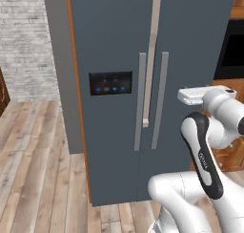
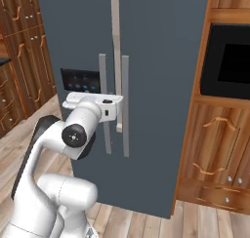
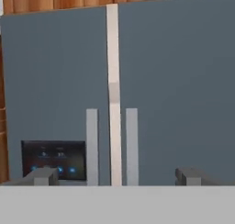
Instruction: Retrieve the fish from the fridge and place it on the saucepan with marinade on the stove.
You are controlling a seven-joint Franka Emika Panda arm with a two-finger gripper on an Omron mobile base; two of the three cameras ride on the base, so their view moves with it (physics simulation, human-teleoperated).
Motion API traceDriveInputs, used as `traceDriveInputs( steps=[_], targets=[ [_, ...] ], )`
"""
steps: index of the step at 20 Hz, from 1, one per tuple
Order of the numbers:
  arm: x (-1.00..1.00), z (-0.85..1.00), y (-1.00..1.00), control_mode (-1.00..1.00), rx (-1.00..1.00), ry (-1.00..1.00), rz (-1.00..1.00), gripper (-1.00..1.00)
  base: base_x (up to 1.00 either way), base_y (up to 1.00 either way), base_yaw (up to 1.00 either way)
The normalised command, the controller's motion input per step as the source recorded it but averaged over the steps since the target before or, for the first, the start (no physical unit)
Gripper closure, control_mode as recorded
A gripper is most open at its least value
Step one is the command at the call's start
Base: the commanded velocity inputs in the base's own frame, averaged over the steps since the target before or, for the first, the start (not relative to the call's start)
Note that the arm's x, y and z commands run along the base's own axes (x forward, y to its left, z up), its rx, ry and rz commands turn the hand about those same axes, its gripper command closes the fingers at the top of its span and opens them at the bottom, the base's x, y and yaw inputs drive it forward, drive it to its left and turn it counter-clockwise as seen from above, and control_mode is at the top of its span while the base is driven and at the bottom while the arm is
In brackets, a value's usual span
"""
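The tall blue-grey fridge (image 1: 114, 146) (image 2: 161, 86) (image 3: 183, 81) stands right in front of me with both doors shut. Its two long grey handles (image 3: 92, 145) (image 3: 131, 145) flank the centre seam, and the black panel with blue lights (image 1: 110, 83) sits on the left door. My gripper (image 3: 117, 177) is open, held level a short way off the doors at handle height, with nothing between its fingertips (image 3: 43, 176). Its white hand (image 2: 93, 105) covers part of the handles in the right base view. The fish, the saucepan and the stove are out of view.
Wooden cabinets with a black built-in oven (image 2: 229, 61) stand right of the fridge. More wooden cabinets (image 2: 19, 51) and a grey brick wall (image 1: 24, 41) lie to its left. Plank floor (image 1: 38, 170) stretches before the fridge.
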Motion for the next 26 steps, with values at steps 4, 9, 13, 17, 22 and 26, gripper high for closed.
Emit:
traceDriveInputs(
  steps=[4, 9, 13, 17, 22, 26],
  targets=[
    [0.59, 0.00, 0.00, -1.00, 0.00, 0.00, 0.00, -1.00, 0.00, 0.00, 0.00],
    [0.61, 0.00, 0.00, -1.00, 0.00, 0.00, 0.00, -1.00, 0.00, 0.00, 0.00],
    [0.55, 0.00, 0.00, -1.00, 0.00, 0.00, 0.00, -1.00, 0.00, 0.00, 0.00],
    [0.42, -0.01, -0.05, -1.00, 0.00, 0.00, 0.00, -1.00, 0.00, 0.00, 0.00],
    [0.33, -0.02, -0.14, -1.00, 0.00, 0.00, 0.00, -1.00, 0.00, 0.00, 0.00],
    [0.34, -0.02, -0.12, -1.00, 0.00, 0.00, 0.00, -1.00, 0.00, 0.00, 0.00]
  ],
)
